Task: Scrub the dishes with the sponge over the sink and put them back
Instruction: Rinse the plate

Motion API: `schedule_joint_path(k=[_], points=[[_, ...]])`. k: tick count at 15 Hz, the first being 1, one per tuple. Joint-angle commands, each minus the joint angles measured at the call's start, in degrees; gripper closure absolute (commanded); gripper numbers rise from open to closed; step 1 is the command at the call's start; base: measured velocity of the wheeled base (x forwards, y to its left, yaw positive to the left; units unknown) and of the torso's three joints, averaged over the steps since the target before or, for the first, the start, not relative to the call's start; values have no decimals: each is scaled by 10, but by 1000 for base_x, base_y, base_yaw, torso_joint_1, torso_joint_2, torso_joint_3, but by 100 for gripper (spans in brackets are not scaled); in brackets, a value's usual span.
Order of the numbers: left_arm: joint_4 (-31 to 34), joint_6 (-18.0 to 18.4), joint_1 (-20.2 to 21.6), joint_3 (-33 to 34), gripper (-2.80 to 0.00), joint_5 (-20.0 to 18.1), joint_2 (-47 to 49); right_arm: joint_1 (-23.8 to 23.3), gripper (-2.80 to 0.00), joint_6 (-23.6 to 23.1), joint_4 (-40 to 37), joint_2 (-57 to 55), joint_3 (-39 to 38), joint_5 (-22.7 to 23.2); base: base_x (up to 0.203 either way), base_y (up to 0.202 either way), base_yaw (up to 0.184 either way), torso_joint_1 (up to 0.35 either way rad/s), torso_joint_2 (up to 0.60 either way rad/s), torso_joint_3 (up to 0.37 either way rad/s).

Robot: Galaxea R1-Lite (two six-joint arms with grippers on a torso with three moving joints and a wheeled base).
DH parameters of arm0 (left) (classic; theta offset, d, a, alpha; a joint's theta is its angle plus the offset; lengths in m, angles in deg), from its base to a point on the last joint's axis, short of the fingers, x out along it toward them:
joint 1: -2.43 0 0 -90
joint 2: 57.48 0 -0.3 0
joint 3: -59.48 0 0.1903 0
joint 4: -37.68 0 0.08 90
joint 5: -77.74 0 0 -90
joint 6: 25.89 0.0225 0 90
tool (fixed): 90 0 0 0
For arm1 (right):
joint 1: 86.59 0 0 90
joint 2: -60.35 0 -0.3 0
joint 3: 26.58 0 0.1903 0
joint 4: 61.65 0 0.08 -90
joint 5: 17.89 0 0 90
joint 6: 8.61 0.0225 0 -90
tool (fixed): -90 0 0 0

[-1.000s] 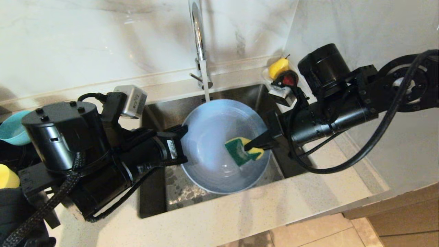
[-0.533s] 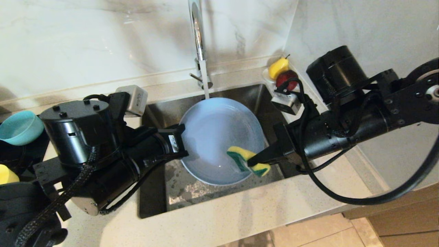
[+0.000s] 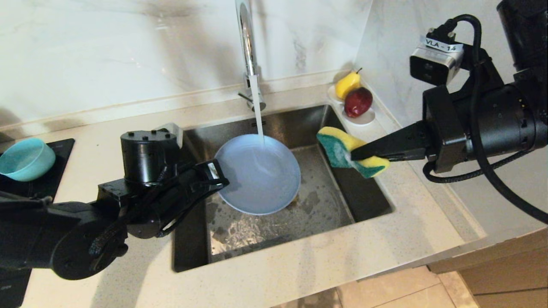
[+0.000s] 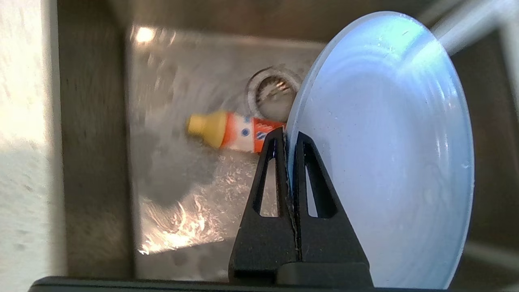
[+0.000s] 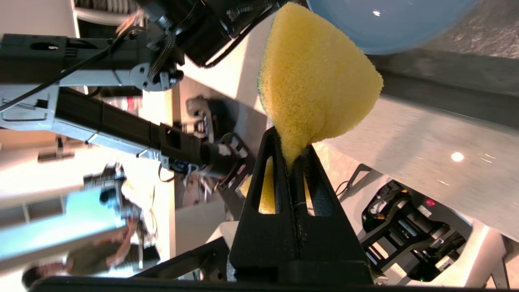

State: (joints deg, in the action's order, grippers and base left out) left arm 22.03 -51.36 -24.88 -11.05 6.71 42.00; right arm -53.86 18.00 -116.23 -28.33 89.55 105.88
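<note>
Steel sink [image 3: 325,205] holds the running water, and the grey-blue plate [image 3: 257,175] hangs over it under the stream, its rim pinched by the left hand [image 3: 216,171]. The right hand [image 3: 357,153], raised over the sink's right edge, squeezes the yellow-green sponge [image 3: 349,149]. A wet rim held so thinly could slip and drop. Only the left wrist view shows a detergent bottle [image 4: 231,132] lying near the drain [image 4: 271,87].

The sink [image 3: 325,205] is wet brushed steel, the faucet [image 3: 246,38] glossy chrome. The plate [image 3: 257,175] looks smooth, maybe plastic. The sponge [image 5: 316,81] is porous foam.
</note>
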Motion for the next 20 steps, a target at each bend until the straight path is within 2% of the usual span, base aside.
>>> schedule_joint_path(k=[1, 3, 5, 9, 11, 14, 16, 20], points=[[14, -50, 21, -33, 0, -4, 52, -19, 0, 1, -1, 27, -22, 4, 0, 0, 0, 0, 0, 0], [18, -93, 27, -64, 0, -19, 82, -25, 0, -2, 6, 39, -52, 5, 0, 0, 0, 0, 0, 0], [28, -125, 27, -85, 0, -56, 96, -38, 0, -9, 34, 48, -83, 6, 0, 0, 0, 0, 0, 0], [71, -154, 27, -136, 0, -116, 116, -56, 0, -10, 59, 62, -116, 7, 0, 0, 0, 0, 0, 0], [77, -174, 27, -133, 0, -154, 108, -56, 0, -10, 60, 69, -122, 8, 0, 0, 0, 0, 0, 0], [71, -208, 39, -134, 0, -188, 105, -56, 0, -10, 58, 72, -124, 10, 0, 0, 0, 0, 0, 0], [66, -216, 54, -137, 0, -196, 105, -55, 0, -10, 59, 77, -129, 10, 0, 0, 0, 0, 0, 0], [18, -189, 76, -135, 0, -175, 86, -55, 0, -10, 59, 79, -136, 11, 0, 0, 0, 0, 0, 0]])
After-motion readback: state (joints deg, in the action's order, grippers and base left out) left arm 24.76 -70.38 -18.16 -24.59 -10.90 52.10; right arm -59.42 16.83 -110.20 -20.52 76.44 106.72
